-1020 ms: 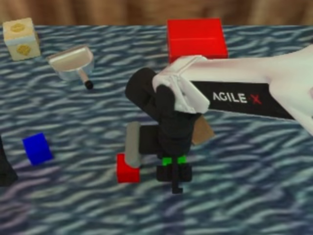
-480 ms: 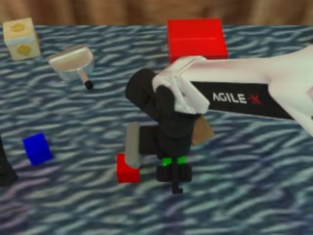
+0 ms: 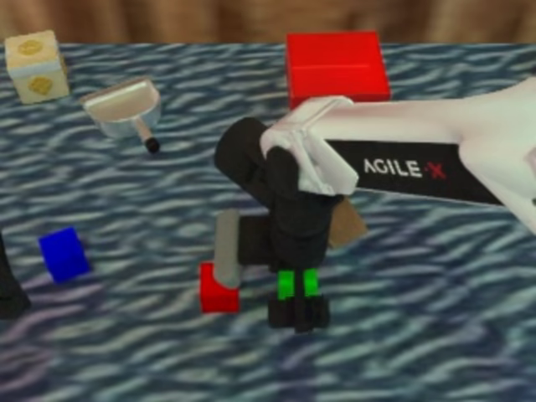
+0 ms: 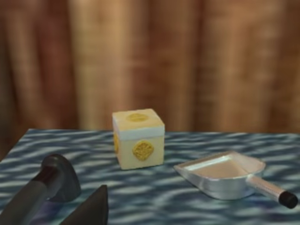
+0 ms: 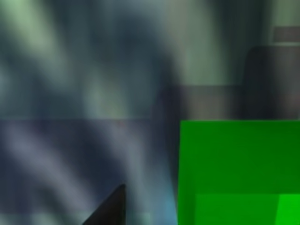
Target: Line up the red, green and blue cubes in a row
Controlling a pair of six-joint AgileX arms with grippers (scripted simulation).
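Green cube (image 3: 297, 283) more exposed than before under right gripper (image 3: 298, 311).

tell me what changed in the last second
More of the green cube now shows under the right gripper, whose fingers have shifted, as if releasing it beside the red cube. The blue cube and the left arm, parked at the table's left edge, stayed put.

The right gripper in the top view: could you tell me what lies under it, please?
Under the right gripper sits the green cube, only a strip of it showing; the red cube lies just beside it. The wrist covers the rest of the cube and the table beneath.
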